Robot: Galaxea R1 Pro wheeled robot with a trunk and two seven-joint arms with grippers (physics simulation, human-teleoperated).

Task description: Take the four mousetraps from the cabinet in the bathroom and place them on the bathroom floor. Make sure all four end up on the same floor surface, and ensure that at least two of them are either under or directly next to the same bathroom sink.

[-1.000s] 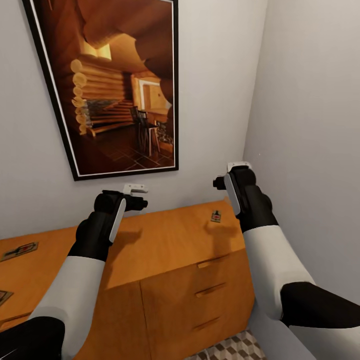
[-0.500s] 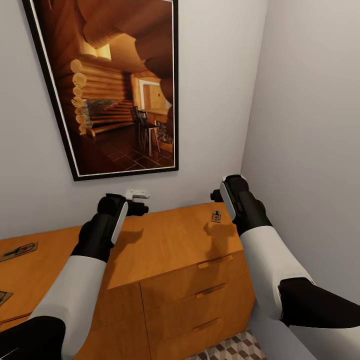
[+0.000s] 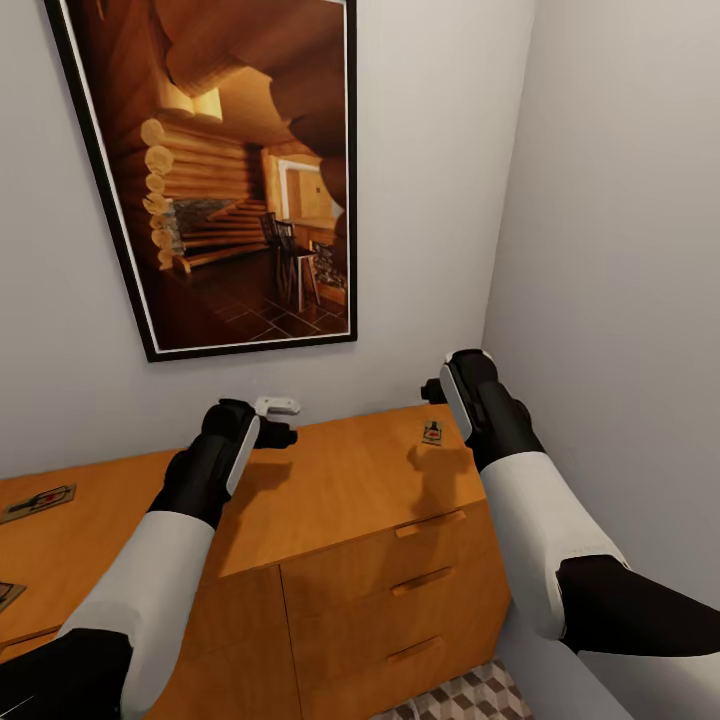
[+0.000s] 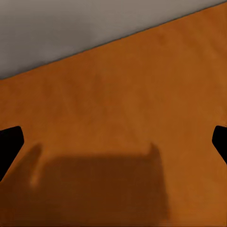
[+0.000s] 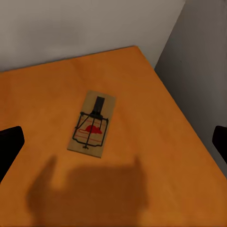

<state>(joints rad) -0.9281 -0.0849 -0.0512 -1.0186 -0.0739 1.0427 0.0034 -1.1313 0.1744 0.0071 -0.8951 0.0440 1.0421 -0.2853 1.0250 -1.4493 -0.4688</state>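
Observation:
The cabinet (image 3: 340, 490) is an orange-brown chest with bar handles, set against the wall in a corner. One mousetrap (image 3: 432, 433) lies near its far right corner and shows flat with a red spot as the mousetrap (image 5: 92, 125) in the right wrist view. Two more mousetraps (image 3: 38, 500) (image 3: 6, 593) lie at the top's left end. My right gripper (image 5: 113, 142) hovers open above the corner trap, apart from it. My left gripper (image 3: 274, 412) is open over bare cabinet wood (image 4: 123, 118). A patch of the cube-patterned bathroom floor (image 3: 470, 696) shows below. The bathroom sink is out of view.
A large framed picture (image 3: 220, 170) hangs on the wall above the cabinet. The grey side wall (image 3: 620, 300) stands close beside my right arm. The cabinet's front edge runs just below both forearms.
The left gripper has dropped lower toward the cabinet top. The right gripper sank a little early on and has held still since.

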